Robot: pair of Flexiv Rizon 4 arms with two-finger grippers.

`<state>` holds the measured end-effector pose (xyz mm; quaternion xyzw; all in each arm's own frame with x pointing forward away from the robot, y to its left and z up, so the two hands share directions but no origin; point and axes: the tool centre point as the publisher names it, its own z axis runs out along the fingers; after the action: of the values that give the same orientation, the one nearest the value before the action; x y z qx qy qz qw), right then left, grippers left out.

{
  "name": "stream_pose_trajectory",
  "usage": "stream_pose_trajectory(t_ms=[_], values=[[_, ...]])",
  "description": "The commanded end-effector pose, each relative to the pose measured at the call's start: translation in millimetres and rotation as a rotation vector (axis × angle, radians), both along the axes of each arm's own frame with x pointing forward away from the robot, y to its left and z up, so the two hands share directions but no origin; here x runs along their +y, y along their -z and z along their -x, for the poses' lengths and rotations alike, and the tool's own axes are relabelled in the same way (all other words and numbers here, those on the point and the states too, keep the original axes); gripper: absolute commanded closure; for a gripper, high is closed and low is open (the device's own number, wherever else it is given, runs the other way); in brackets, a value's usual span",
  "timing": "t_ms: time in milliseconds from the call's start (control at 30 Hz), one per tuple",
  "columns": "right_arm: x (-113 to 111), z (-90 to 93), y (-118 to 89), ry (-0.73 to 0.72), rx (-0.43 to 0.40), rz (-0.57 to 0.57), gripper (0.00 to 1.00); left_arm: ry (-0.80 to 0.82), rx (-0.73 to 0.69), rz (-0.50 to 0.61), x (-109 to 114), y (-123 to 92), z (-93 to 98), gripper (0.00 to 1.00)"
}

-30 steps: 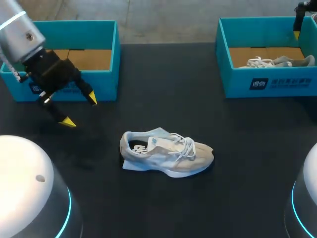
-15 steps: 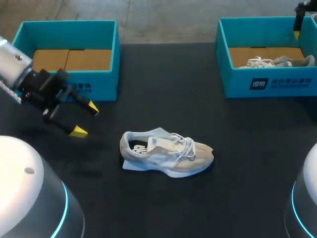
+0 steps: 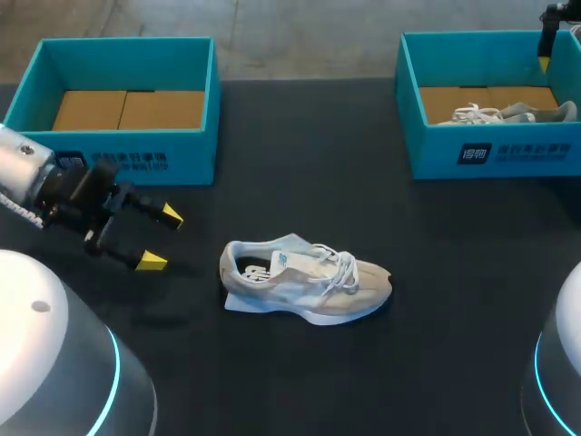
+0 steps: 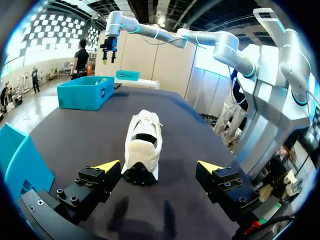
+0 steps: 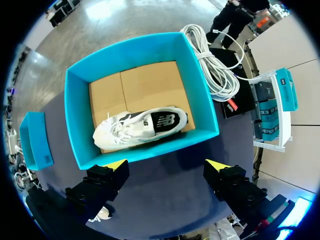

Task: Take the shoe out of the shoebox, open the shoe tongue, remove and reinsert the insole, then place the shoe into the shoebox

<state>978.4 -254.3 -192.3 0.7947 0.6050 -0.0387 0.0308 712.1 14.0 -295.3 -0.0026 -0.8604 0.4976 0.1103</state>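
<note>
My left gripper (image 3: 161,238), fingers spread, near the heel of the beige-and-grey lace-up sneaker (image 3: 304,283) on the black tabletop (image 3: 300,163); not touching.

The head view looks down from above and behind on the whole table (image 3: 300,136). The left wrist view sits low over the tabletop, facing along it at the heel of the shoe (image 4: 142,145) — the same one the head view shows mid-table. The right wrist view looks straight down from high above into the right shoebox (image 5: 76,120), which lies in the head view's far right corner.
</note>
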Motion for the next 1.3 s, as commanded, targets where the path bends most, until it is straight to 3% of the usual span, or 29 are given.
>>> stream_pose_trajectory(t_ms=[33,567,1300], values=[[0,0.1,0,0.001,0.000,0.001,0.00,0.022,0.008,0.030,8,8,-6.7,0.00],[0,0.1,0,0.001,0.000,0.001,0.00,0.085,-0.017,0.132,44,34,-11.6,0.00],[0,0.1,0,0.001,0.000,0.001,0.00,0.138,-0.016,0.173,49,42,-10.0,0.00]])
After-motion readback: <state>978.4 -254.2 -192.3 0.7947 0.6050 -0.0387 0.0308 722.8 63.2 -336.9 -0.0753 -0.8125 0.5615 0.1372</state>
